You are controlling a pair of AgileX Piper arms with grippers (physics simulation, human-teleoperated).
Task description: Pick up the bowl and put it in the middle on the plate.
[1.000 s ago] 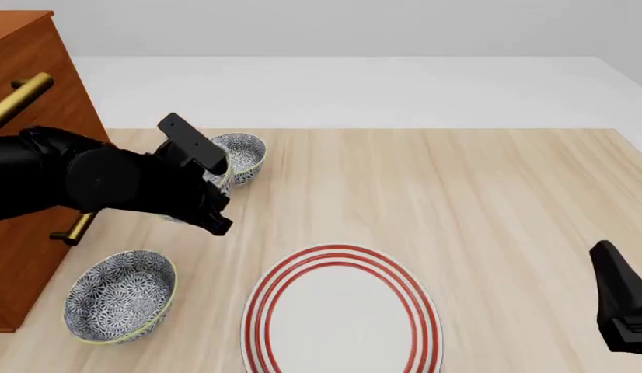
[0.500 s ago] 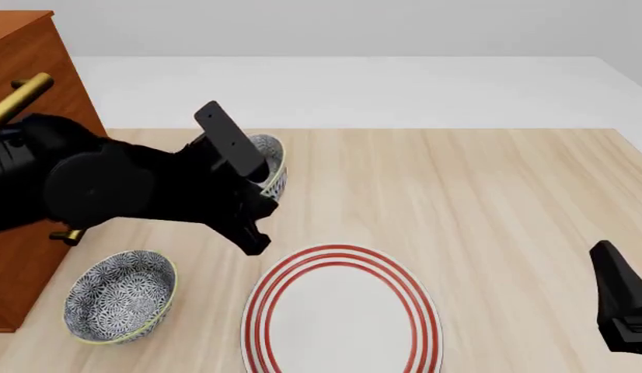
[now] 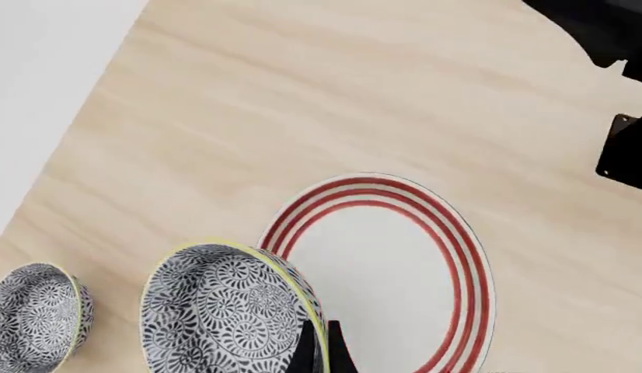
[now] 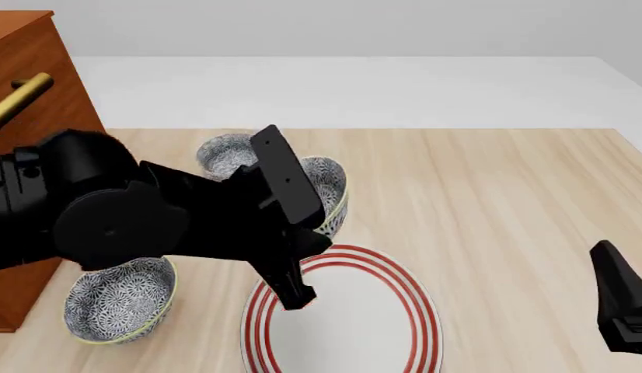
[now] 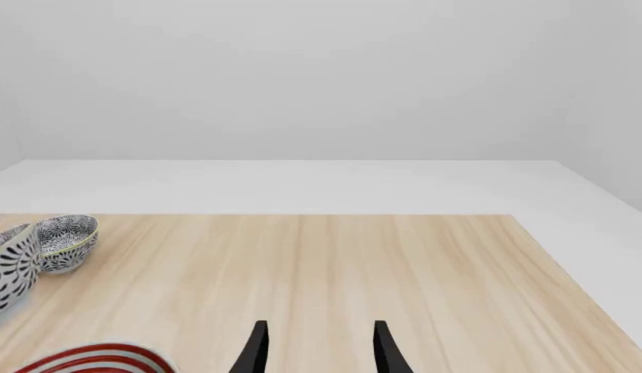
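Black left hand (image 3: 319, 353) pinches bowl (image 3: 228, 311) rim.

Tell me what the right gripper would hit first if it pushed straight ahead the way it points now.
Probably nothing: ahead of the right gripper lies only bare table, as far as its wrist view shows. The plate and the held bowl sit well off to one side, though how low it points is unclear.
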